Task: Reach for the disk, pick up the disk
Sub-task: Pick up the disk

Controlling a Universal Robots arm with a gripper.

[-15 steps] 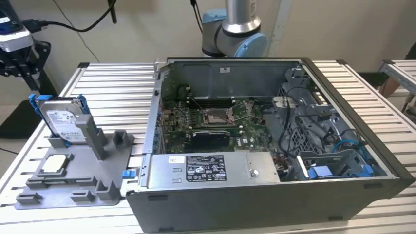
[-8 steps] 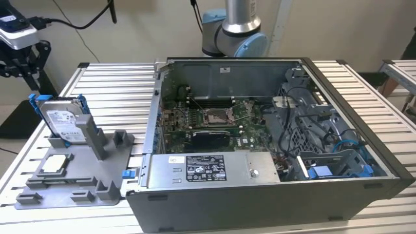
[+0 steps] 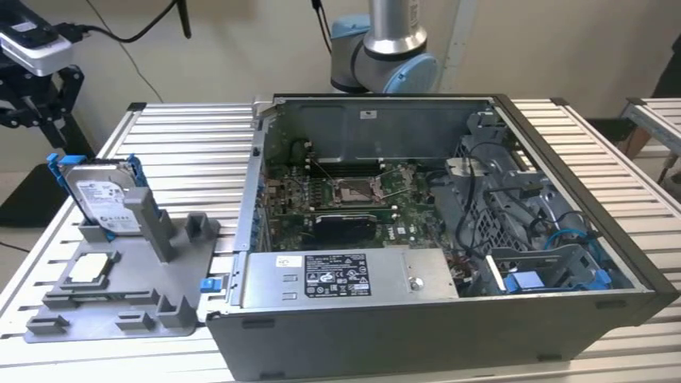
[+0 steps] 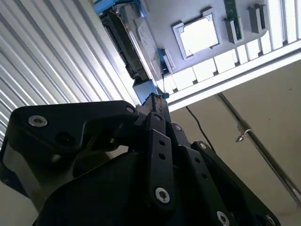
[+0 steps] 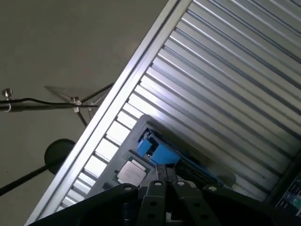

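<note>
The disk [image 3: 104, 199] stands on edge in a grey holder [image 3: 127, 307] at the exterior view's left. It is silver-grey with a white-and-blue label and sits in a blue side frame. In the second wrist view the disk [image 4: 123, 40] shows edge-on, well beyond my gripper [image 4: 157, 101]. In the first wrist view the disk [image 5: 162, 154] and its blue frame lie just past my gripper [image 5: 164, 172]. The black fingers meet at their tips with nothing between them. The gripper is apart from the disk.
An open computer case [image 3: 426, 335] fills the slatted table's middle and right. A small pale chip [image 3: 91, 267] lies in the holder beside the disk. The arm's base [image 3: 383, 56] rises behind the case. A camera on my gripper [image 3: 37, 48] is at the far left.
</note>
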